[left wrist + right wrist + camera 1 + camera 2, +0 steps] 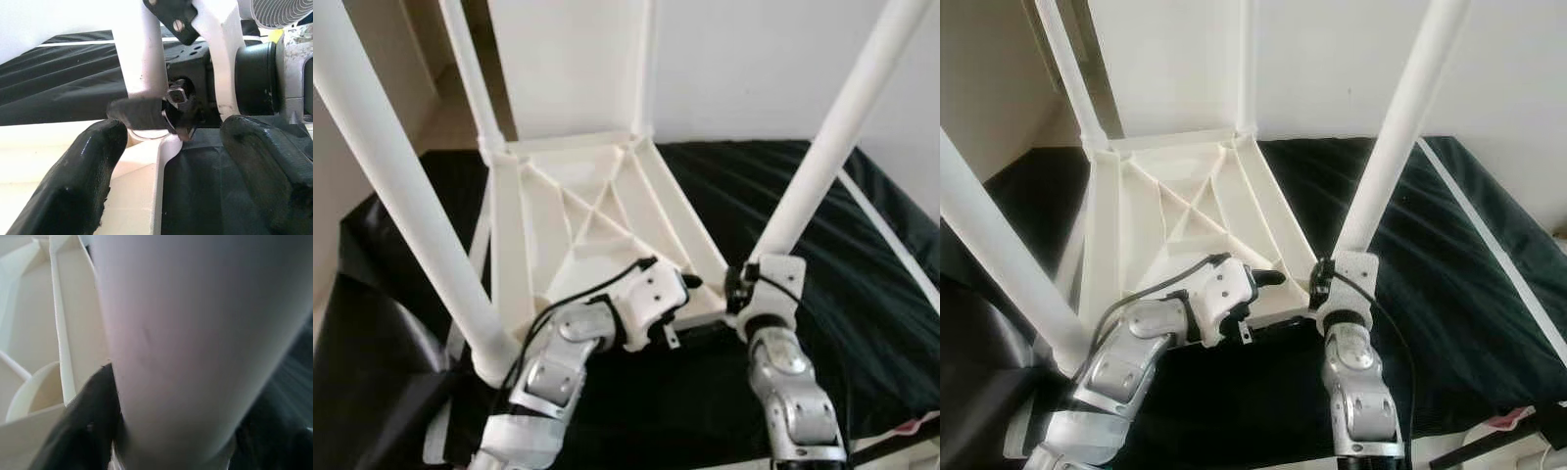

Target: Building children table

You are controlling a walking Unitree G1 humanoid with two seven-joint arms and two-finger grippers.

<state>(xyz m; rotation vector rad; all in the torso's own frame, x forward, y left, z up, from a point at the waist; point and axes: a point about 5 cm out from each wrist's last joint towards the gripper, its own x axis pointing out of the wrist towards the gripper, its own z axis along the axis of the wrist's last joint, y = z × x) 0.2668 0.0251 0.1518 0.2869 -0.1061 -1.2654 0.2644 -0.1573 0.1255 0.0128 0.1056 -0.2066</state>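
On top of a black cloth (842,284) lies a white table (578,211) turned upside down, with its legs pointing up. At its near right corner, the right gripper (1324,282) is clenched around the bottom of one white leg (822,162), with a black finger (93,426) pressed against the leg's side. Just beside it, to its left, the left gripper (168,147) sits at the near edge of the table with its two black fingers (80,181) spread apart, one finger over the white edge and one over the cloth, holding nothing. Another thick leg (406,201) stands up on the far side of the left gripper, at the near left corner. Two thinner legs (470,73) stand at the back corners, well apart from both grippers
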